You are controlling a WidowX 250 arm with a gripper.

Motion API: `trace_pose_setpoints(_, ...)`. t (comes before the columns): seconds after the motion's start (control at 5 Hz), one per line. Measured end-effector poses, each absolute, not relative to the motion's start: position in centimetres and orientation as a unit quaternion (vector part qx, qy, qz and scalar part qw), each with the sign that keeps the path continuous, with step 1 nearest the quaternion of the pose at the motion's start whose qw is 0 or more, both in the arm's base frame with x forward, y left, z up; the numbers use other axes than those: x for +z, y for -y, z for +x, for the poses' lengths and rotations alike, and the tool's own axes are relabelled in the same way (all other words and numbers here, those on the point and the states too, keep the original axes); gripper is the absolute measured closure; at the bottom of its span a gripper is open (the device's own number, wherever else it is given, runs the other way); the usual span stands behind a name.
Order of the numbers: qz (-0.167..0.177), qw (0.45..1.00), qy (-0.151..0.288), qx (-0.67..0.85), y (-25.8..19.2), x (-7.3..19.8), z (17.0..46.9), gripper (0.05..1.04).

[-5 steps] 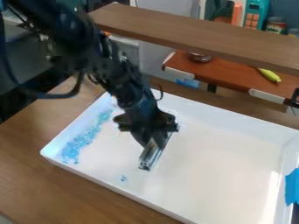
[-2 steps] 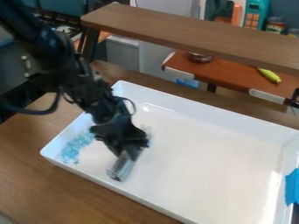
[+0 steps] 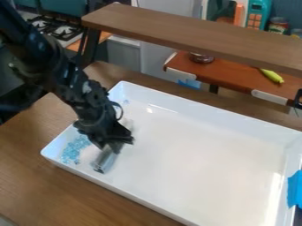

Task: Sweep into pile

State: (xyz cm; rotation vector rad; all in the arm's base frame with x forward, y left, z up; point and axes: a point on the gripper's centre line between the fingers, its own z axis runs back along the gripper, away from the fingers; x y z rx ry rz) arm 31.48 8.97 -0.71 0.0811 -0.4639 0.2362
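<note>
One black pincer, clamped on a metallic scraper, is sliding across the white tray toward the blue bits just beside it; the gathering looks well along, though strays beyond the pincer probably need another pass.

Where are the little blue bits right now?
The blue bits lie mostly at the white tray's left end in the camera view, just left of the silver tool.
</note>
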Motion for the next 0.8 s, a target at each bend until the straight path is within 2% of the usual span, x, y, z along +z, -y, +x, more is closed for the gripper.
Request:
trace_pose_setpoints(0.2,0.068,0.961,0.236,0.125,-9.8,-0.5,30.6,0.73)
trace_pose_setpoints(0.4,0.057,0.963,0.23,0.129,-8.6,1.0,30.1,0.73)
trace_pose_setpoints(0.8,-0.023,0.964,0.235,0.126,-0.3,5.4,33.6,0.73)
